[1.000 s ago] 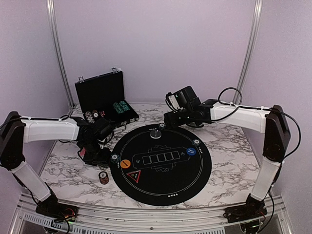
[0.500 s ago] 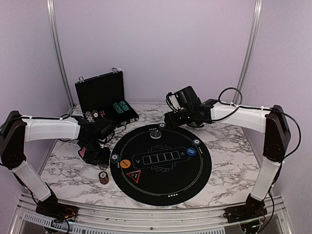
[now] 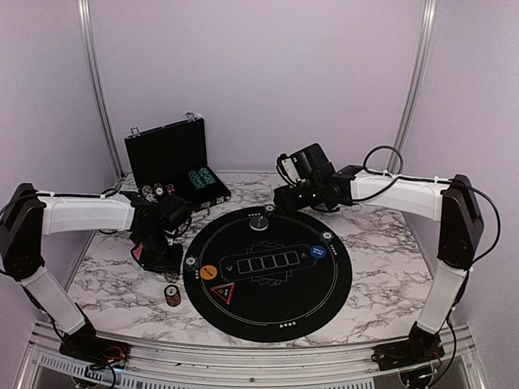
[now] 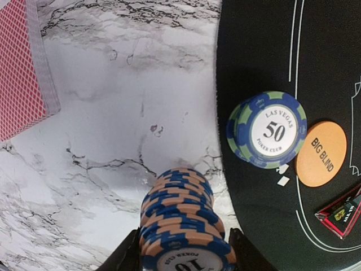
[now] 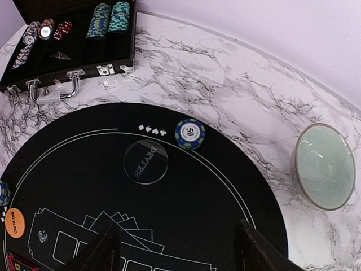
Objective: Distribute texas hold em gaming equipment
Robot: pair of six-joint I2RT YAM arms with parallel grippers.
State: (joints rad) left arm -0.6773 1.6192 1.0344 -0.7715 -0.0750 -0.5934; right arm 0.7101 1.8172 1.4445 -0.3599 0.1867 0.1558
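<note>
Two arms reached over a marble tabletop (image 3: 381, 267) that carried a round black mat (image 3: 276, 308). Seen from its wrist, the left hand (image 4: 185, 243) had its fingers (image 4: 127, 257) close against either side of a tall stack of blue-and-orange chips (image 4: 180, 197). This stack stood on the bare marble just left of the mat. Whether the fingers were pressing on it could not be told.

Pinkish-red-backed cards (image 4: 20, 73) lay farther left, apart from the stack. At the mat's left rim sat a blue-and-green 50 stack (image 4: 266, 130), with the orange Big Blind disc (image 4: 320, 153) just beside it.

The right hand (image 5: 176, 226) hovered over the mat's far part, its fingers wide apart with nothing between them. Ahead of it lay the round Dealer disc (image 5: 145, 161), and near that a second 50 stack (image 5: 189, 134) by the far rim. A blue disc (image 3: 318, 252) and a third stack (image 3: 328, 236) sat toward the mat's right side.

An open black case (image 3: 166, 154) holding more chips (image 5: 107, 18) stood at the far left of the tabletop. A pale green bowl (image 5: 326, 165) rested on the marble off the mat.
</note>
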